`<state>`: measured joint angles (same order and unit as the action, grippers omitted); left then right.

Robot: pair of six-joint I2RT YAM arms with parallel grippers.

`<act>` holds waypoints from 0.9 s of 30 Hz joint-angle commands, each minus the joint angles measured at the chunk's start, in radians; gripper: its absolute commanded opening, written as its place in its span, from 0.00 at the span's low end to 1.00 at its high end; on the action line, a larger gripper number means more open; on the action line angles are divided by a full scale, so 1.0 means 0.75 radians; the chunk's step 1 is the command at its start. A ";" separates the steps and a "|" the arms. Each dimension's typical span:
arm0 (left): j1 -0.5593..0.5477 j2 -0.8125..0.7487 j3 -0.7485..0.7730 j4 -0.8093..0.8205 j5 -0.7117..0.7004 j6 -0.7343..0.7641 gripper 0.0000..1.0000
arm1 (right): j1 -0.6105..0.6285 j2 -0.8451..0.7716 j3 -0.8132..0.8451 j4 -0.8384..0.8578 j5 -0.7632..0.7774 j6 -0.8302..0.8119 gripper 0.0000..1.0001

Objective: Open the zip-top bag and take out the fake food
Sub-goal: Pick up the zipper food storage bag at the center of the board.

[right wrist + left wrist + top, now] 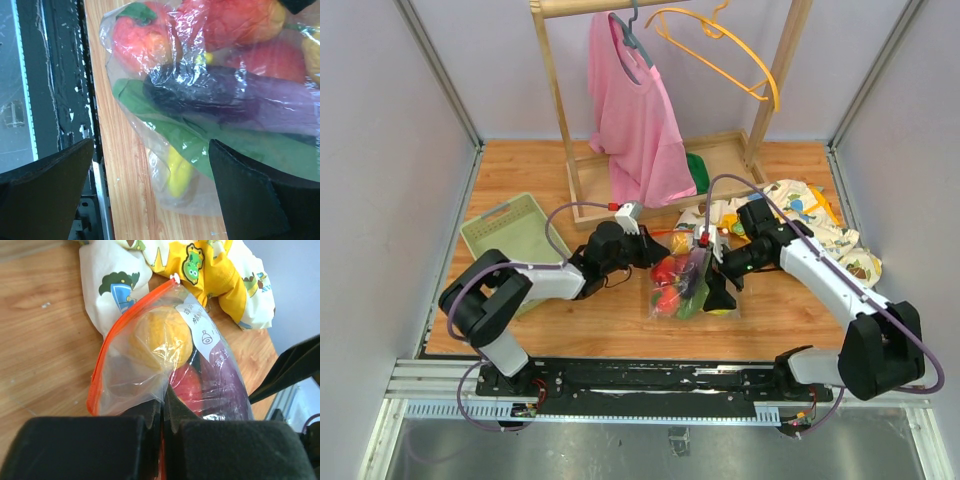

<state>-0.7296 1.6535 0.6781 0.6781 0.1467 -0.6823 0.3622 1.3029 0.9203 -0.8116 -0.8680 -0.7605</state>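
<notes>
From above, the bag (682, 288) lies on the wooden table (570, 330) between the two arms, close to the near edge. It is stuffed with toy food (670, 272) that reads only as red, green, purple and yellow lumps. The left gripper (663, 257) reaches its upper left corner, and the right gripper (720, 298) sits at its right side. Only this view takes in the rest: a pale green tray (510, 228) at the left, a pink shirt (635, 110) and an orange hanger (720, 50) on a wooden rack (552, 90) at the back, and a printed cloth (815, 220) at the right.

The left wrist camera shows the grip itself. The left gripper (161, 412) has its jaws pressed together on a fold of the bag's clear plastic, just beside the orange zipper strip (131, 320). The strip runs from there up to the cloth (200, 265), with no gap visible along it. This view also shows a white label (200, 322) on the bag, a yellow fruit (160, 337), a red piece (187, 387) and a purple piece (227, 385).

The right wrist camera shows the right gripper (150, 145) spread wide, one finger on either side of the bag's lower end and holding nothing. The pieces are clear here: a red one with a green stem (140, 35), a long purple one (225, 92), a green one (170, 125) and a small yellow one (180, 170).
</notes>
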 commanded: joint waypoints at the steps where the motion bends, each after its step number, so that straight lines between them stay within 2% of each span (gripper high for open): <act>1: 0.002 -0.146 -0.065 0.047 -0.048 0.240 0.00 | 0.016 -0.029 0.135 -0.157 -0.062 -0.045 0.99; 9: -0.085 -0.423 -0.121 0.014 -0.022 0.673 0.00 | -0.083 -0.059 0.487 -0.351 -0.120 -0.197 0.99; 15: -0.136 -0.588 -0.098 -0.125 0.039 0.953 0.00 | -0.219 -0.013 0.767 -0.435 -0.271 -0.266 0.98; 21: -0.176 -0.679 -0.073 -0.232 0.139 1.136 0.00 | -0.228 -0.008 0.792 -0.430 -0.443 -0.305 0.98; 27: -0.205 -0.738 -0.102 -0.270 0.153 1.206 0.00 | -0.271 -0.003 0.689 -0.359 -0.412 -0.284 0.99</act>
<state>-0.8673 1.1439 0.5926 0.4725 0.2306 0.1417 0.1951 1.2907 1.4902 -1.0912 -1.1465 -0.9630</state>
